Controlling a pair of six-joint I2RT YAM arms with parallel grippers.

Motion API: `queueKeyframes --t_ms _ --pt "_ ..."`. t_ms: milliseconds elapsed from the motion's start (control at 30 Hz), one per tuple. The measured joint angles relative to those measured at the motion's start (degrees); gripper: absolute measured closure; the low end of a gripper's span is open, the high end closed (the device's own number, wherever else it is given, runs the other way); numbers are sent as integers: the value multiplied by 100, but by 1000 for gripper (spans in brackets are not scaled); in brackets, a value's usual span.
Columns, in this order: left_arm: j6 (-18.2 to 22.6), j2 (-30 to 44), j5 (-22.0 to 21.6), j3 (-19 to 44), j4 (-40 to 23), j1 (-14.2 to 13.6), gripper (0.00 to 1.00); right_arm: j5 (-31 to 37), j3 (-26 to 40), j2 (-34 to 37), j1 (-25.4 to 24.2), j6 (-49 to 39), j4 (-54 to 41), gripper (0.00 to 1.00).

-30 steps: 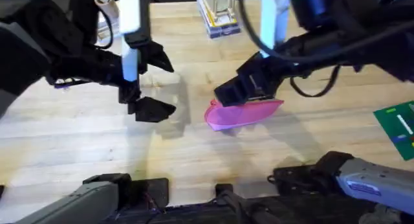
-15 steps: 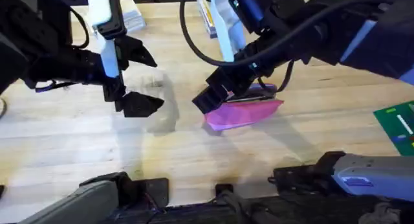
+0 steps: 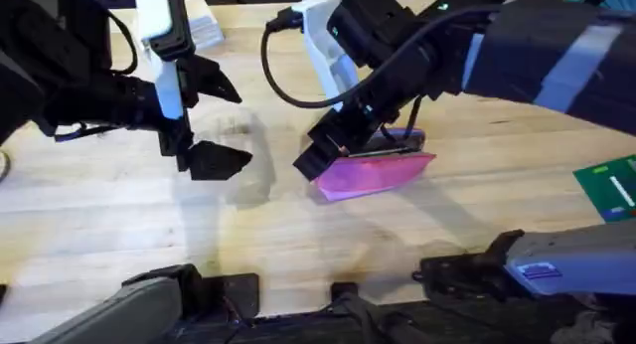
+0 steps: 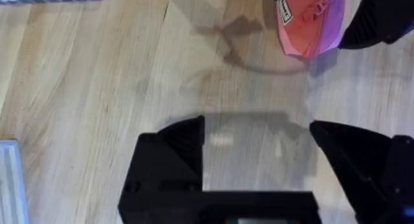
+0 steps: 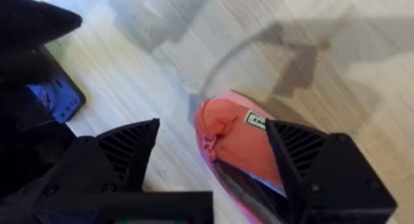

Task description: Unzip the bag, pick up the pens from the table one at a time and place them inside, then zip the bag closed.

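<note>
Overhead, the left gripper (image 3: 211, 123) hangs over the table's (image 3: 99, 225) left half, its black fingers spread wide and holding nothing. Right of it, near the middle of the table, the right gripper (image 3: 343, 145) is parted too, straddling the left end of the pink bag (image 3: 378, 175) without clamping it.

Pink bag (image 3: 373, 173) lies flat on the wooden table (image 3: 119, 225)
</note>
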Motion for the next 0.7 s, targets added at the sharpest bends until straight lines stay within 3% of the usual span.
queueKeyframes --t_ms 267,700 --pt "0 0 0 0 0 0 7 0 0 19 0 -3 -120 54" --pt "2 0 0 0 0 0 7 0 0 23 0 -7 -211 321"
